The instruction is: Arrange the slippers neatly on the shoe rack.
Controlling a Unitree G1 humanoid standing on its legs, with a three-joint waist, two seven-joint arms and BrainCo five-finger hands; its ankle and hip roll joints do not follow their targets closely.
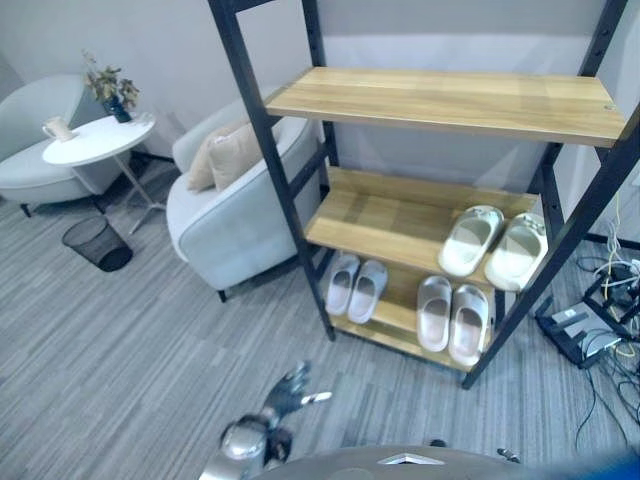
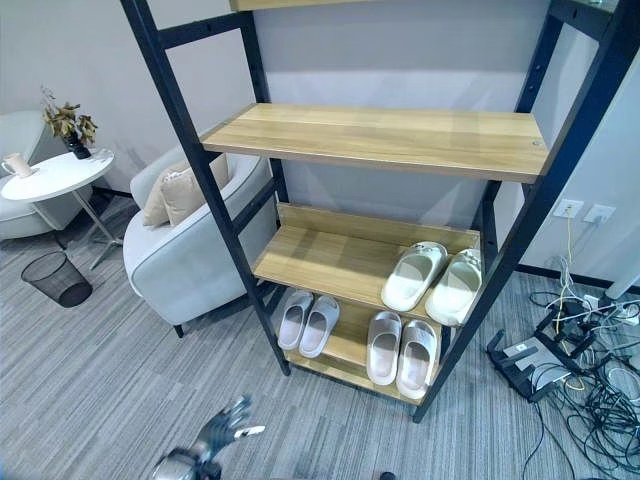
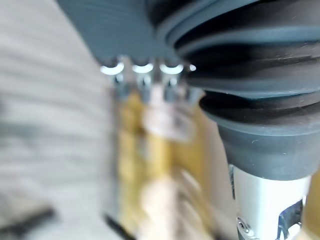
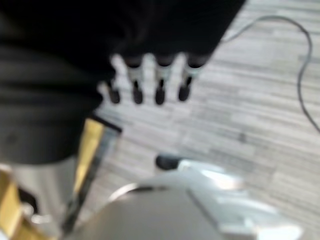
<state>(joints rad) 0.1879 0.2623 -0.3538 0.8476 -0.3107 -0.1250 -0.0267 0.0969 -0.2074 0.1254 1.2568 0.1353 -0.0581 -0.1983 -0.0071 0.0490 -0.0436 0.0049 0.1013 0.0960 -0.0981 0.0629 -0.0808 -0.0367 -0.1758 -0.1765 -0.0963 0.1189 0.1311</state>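
The left hand hangs low over the grey floor, in front of the shoe rack and well apart from it; its fingers are spread and relaxed, holding nothing. The right hand shows in its own wrist view with fingers straight and empty.

All slippers are on the shoe rack. On its bottom shelf, the lilac pair lies toward the rack's left post, and the beige pair lies toward its right post. On the shelf above, the cream pair lies at the right end, slightly skewed, one toe close to the front edge.

Handling judgement: the slippers appear to be moulded foam, so light, springy and not fragile. Take hold across the strap, or pinch the sole edge at mid-length.
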